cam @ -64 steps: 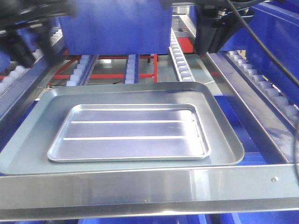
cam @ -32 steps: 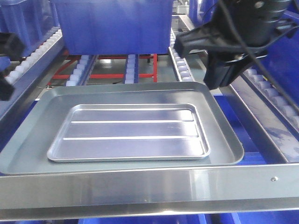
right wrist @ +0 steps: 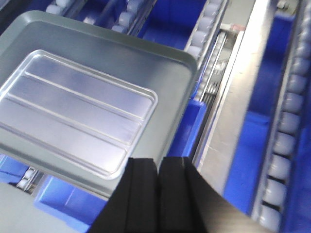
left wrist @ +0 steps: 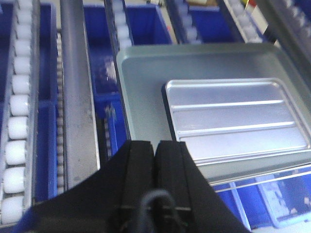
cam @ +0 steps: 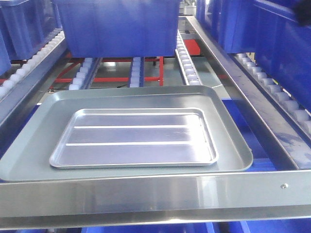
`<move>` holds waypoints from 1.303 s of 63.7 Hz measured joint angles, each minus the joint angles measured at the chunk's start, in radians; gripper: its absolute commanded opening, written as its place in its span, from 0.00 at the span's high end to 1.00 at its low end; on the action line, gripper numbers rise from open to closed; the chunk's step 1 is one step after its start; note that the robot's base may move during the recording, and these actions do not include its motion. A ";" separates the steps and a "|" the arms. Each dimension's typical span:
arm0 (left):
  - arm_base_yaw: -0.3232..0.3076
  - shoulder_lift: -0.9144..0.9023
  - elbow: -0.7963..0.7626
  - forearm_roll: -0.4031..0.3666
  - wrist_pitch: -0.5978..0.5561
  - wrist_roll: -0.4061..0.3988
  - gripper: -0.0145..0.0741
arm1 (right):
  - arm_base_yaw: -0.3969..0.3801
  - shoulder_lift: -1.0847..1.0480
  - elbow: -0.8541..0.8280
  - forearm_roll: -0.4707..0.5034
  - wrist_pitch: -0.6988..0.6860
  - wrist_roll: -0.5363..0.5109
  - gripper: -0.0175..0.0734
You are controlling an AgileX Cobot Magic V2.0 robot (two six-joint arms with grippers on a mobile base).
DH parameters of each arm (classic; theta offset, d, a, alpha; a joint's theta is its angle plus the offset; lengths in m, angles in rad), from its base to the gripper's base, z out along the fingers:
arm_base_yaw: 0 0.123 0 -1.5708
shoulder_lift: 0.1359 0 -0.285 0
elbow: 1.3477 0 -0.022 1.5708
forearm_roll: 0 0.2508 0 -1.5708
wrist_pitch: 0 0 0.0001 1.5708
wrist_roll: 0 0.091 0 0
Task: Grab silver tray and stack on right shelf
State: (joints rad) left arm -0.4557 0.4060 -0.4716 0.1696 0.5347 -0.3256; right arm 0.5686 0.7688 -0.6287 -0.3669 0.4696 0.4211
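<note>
Silver tray [cam: 133, 138] lies inside grey tray [cam: 228, 145]; both end effectors [left wrist: 155, 150] [right wrist: 158, 167] closed, empty.

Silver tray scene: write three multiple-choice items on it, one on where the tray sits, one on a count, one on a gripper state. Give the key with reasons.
1. Where does the silver tray lie?
A. Inside the larger grey-green tray
B. In a blue bin
C. Directly on the rollers

2. How many long raised ribs cross the silver tray's floor?
A. One
B. Two
C. Four

3. How do the left gripper and right gripper stand?
A. Both wide open
B. Both clamped on the silver tray
C. Both shut on nothing

Key: 1 A, the front view shows the grey-green rim all around it. 2 B, two bright lines run along its length. 3 C, in each wrist view the black fingers meet with nothing between, and the tray lies apart from them.
</note>
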 measured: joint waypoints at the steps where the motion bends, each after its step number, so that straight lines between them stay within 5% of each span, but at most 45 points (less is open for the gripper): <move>1: 0.000 -0.027 0.002 0.000 0.014 0.008 0.94 | 0.000 -0.043 0.031 -0.007 -0.003 0.000 0.75; 13: 0.000 -0.236 0.005 0.000 0.155 0.098 0.94 | 0.000 -0.362 0.220 -0.032 -0.012 0.000 0.75; 28: 0.001 -0.313 0.005 -0.002 0.230 0.105 0.94 | 0.000 -0.606 0.276 -0.034 -0.008 0.000 0.75; 72: 0.001 -0.313 0.005 -0.002 0.240 0.105 0.94 | 0.000 -0.620 0.276 -0.036 0.004 0.000 0.75; 83: 0.096 -0.313 0.039 -0.031 0.187 0.115 0.94 | 0.000 -0.620 0.276 -0.036 0.004 0.000 0.75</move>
State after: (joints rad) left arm -0.3594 0.0932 -0.4326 0.1382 0.7216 -0.2111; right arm 0.5686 0.1484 -0.3527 -0.4030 0.4738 0.4211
